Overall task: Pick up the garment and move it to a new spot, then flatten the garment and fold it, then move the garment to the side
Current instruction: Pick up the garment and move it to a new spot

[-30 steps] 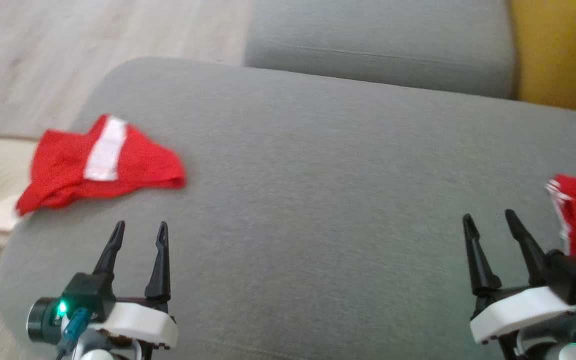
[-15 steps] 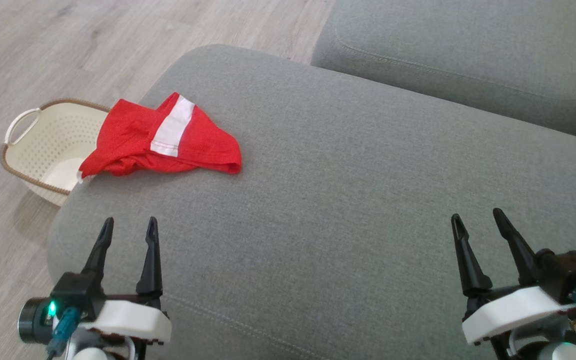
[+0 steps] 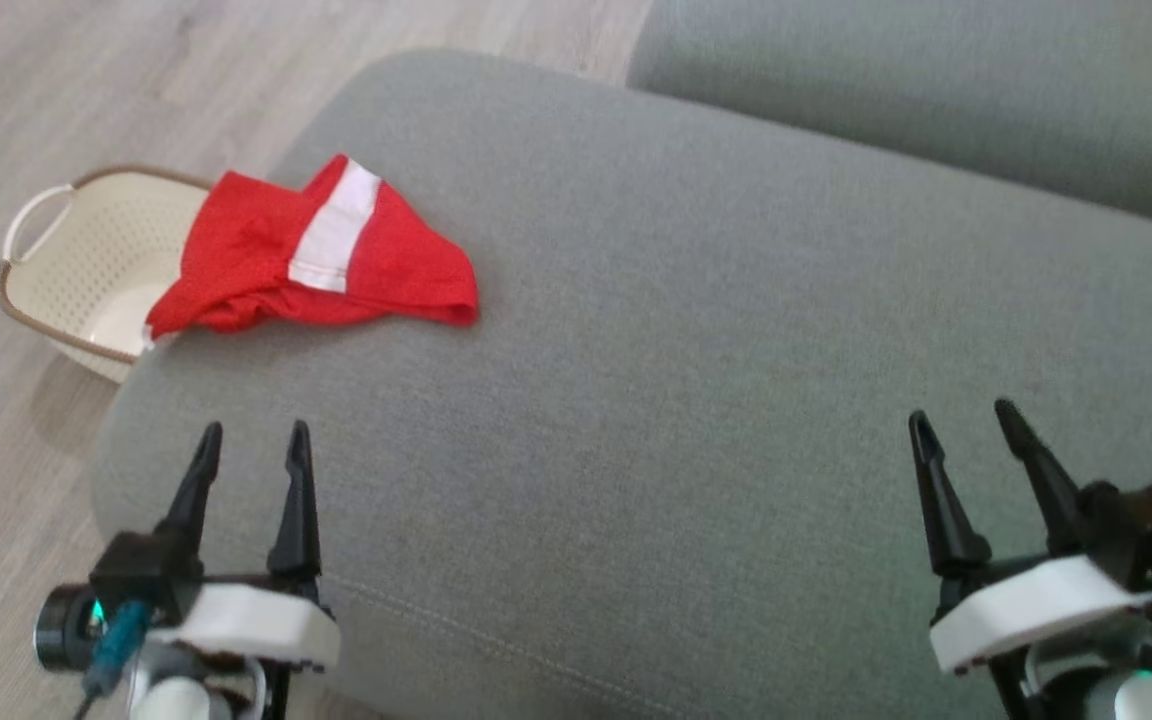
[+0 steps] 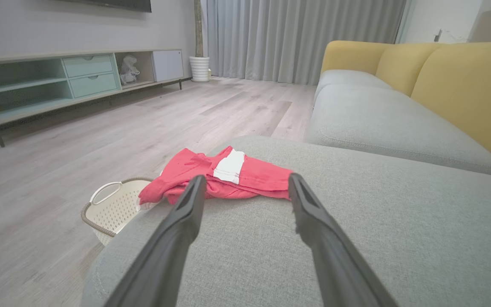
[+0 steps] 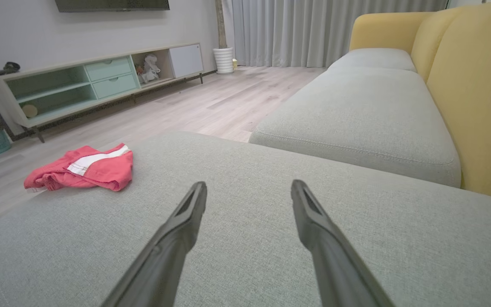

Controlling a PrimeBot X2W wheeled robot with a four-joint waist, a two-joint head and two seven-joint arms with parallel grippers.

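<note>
The garment point(image 3: 321, 260) is red with a white stripe and lies crumpled at the far left corner of the grey sofa cushion point(image 3: 696, 380), one edge hanging over the side. In the left wrist view the garment point(image 4: 224, 175) sits just beyond my fingers; in the right wrist view the garment point(image 5: 85, 170) is far off to the left. My left gripper point(image 3: 251, 445) hovers open over the cushion's near left, a short way short of the garment. At the near right my right gripper point(image 3: 966, 425) is open too, with nothing between its fingers.
A cream perforated basket point(image 3: 66, 260) stands on the wooden floor beside the cushion's left end, partly under the garment's edge. A second grey seat cushion point(image 3: 936, 90) adjoins at the back, with a yellow backrest point(image 5: 480, 94) to the right. A low TV cabinet point(image 4: 70, 81) lines the far wall.
The head camera has swung left: a second red garment at the right edge has left the picture and the basket has come into it. Both grippers stay open and have shifted and turned a little.
</note>
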